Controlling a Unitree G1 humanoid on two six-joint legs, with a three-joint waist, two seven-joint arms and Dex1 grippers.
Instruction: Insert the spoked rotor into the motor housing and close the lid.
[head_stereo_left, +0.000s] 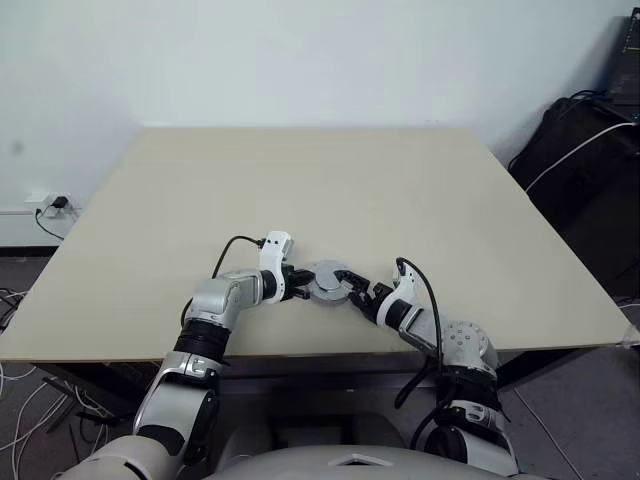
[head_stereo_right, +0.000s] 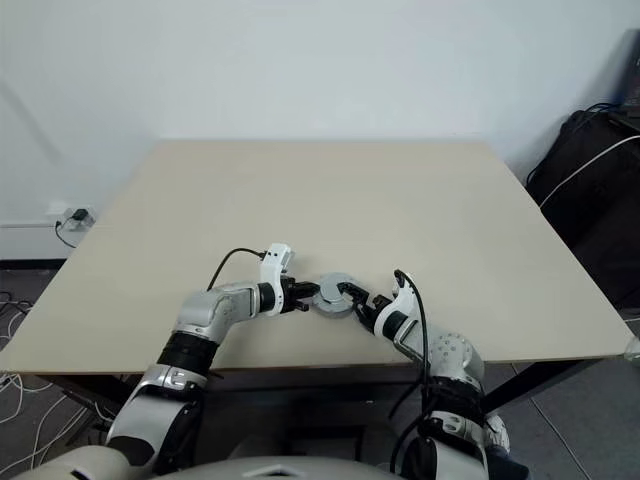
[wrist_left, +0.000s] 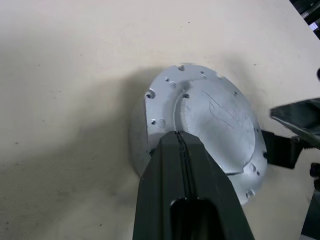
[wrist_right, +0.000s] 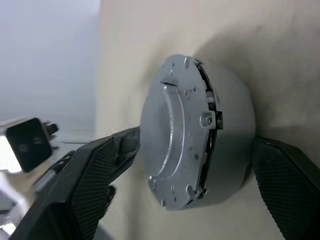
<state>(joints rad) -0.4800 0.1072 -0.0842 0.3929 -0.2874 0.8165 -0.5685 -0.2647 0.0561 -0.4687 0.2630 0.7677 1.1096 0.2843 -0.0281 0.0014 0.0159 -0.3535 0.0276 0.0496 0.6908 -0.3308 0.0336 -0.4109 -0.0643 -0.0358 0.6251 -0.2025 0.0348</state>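
Near the front edge of your beige wooden table (head_stereo_left: 330, 190), the matte grey metal lid (wrist_right: 172, 132) sits on the shiny silver round motor housing (wrist_right: 232, 115), a gap showing at one side. Your left gripper (wrist_left: 181, 145), fingers pressed together, rests on the lid; your right gripper (wrist_right: 187, 192) straddles the housing, jaws spread wide.
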